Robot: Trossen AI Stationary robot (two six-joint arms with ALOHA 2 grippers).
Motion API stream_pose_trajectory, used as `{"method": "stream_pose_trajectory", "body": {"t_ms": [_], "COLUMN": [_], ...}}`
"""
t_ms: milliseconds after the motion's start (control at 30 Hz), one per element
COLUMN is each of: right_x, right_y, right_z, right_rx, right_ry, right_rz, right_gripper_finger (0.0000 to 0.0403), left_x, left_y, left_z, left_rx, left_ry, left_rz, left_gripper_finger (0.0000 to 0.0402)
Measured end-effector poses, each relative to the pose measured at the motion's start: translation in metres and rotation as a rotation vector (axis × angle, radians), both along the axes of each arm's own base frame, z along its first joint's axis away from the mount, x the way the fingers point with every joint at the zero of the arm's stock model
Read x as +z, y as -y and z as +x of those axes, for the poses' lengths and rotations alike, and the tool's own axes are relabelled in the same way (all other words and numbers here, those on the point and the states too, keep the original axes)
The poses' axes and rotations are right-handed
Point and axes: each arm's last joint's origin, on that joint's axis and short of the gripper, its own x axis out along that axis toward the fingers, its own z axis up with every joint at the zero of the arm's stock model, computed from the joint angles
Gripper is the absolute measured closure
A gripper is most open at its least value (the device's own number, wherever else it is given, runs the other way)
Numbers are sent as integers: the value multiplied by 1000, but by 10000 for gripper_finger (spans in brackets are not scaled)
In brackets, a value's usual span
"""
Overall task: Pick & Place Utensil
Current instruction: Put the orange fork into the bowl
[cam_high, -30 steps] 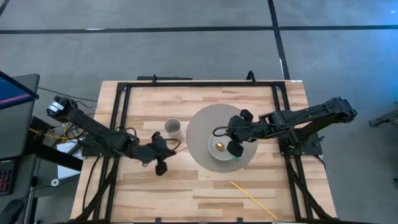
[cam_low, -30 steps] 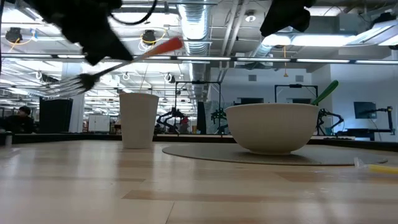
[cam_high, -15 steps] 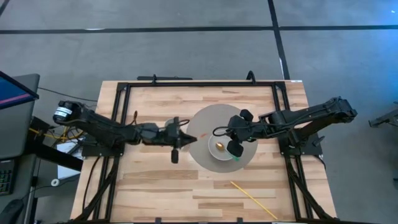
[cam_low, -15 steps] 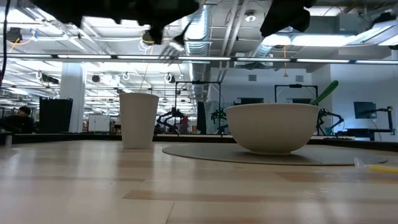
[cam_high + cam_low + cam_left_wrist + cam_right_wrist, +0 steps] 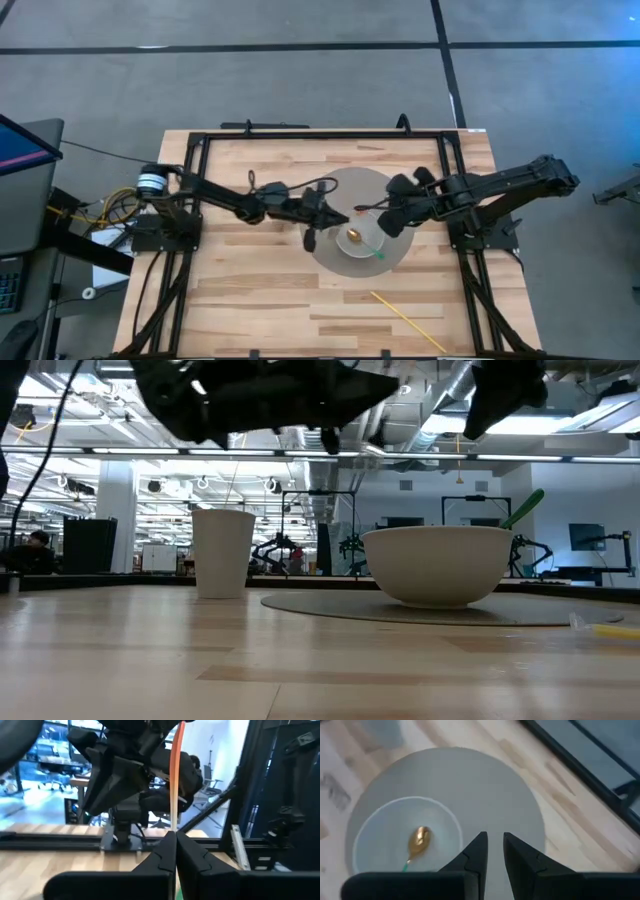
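Note:
My left gripper point(image 5: 330, 216) reaches over the left rim of the grey round mat point(image 5: 330, 190) and is shut on a fork with an orange handle point(image 5: 173, 780). The fork's tines are hidden. A white bowl point(image 5: 357, 240) stands on the mat and holds a gold spoon point(image 5: 420, 840) with a green handle. My right gripper point(image 5: 380, 213) hovers above the mat's right half, beside the bowl, with its fingers a little apart point(image 5: 491, 851) and nothing between them. My left gripper pinches the fork's pale neck between its two fingers. The handle sticks out past the fingertips, away from the wrist. The fork is lifted clear of the table.
A white paper cup point(image 5: 222, 550) stands left of the mat, under my left arm in the high view. A thin yellow stick point(image 5: 405, 320) lies on the wood near the table's near edge. A black frame point(image 5: 300, 135) runs round the tabletop.
My left arm has swung from the table's left half toward the right and far side, passing over the cup to the mat's left rim with the fork in its hold. My right gripper has drawn back from above the bowl toward the far right.

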Motion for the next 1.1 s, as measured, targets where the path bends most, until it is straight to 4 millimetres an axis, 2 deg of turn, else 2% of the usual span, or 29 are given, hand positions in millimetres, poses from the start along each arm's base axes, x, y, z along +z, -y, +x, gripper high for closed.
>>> {"method": "stream_pose_trajectory", "body": {"t_ms": [100, 333, 467, 567, 700, 900, 1100], "right_x": [4, 20, 27, 29, 15, -6, -16], "right_y": [3, 7, 10, 11, 9, 8, 5], "right_z": [-9, -33, -44, -48, -48, -43, -30], "right_rx": [-40, -84, -82, -75, -67, -101, -118], "right_ry": [1, 94, 135, 138, 105, 55, 43], "right_rz": [-9, -19, 0, 20, 14, 17, 19], "right_gripper_finger": [348, 348, 348, 348, 348, 348, 348], "left_x": [-4, -31, -53, -60, -68, -69, -78], "left_y": [0, -5, -13, -20, -26, -23, -22], "left_z": [15, 45, 54, 57, 57, 57, 56], "left_rx": [3, 16, 35, 50, 46, 4, 8], "left_ry": [4, -41, -102, -111, -139, -152, -240], "left_rz": [24, 23, -18, -24, -51, -51, -53], "left_gripper_finger": [399, 399, 398, 399, 398, 398, 397]}}
